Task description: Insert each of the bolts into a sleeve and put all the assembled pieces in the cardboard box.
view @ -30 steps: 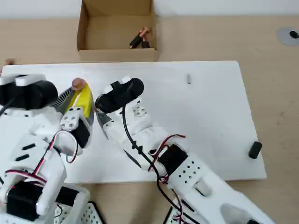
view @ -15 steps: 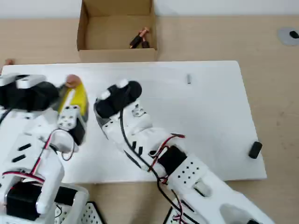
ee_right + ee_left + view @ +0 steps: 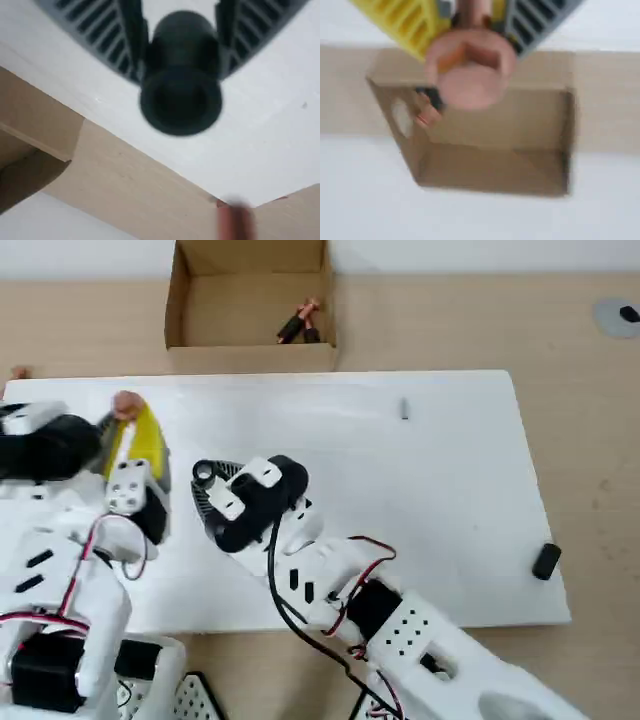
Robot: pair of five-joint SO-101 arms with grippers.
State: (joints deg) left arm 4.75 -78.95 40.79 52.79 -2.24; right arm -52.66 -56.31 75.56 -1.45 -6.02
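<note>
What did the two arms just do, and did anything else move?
The left gripper, shut on a bolt, slid left, away from the right gripper. That one, holding a black sleeve, pulled back toward its base and turned the sleeve's opening upward. Neither visibly grabbed or released anything. The cardboard box and the loose sleeve off to the right stayed put.

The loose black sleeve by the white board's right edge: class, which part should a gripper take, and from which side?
Probably its middle, from above. The sleeve seems to lie on its side on the white board, a short cylinder with open space around it. Fingers set crosswise to its long axis can close across its narrow width.
</note>
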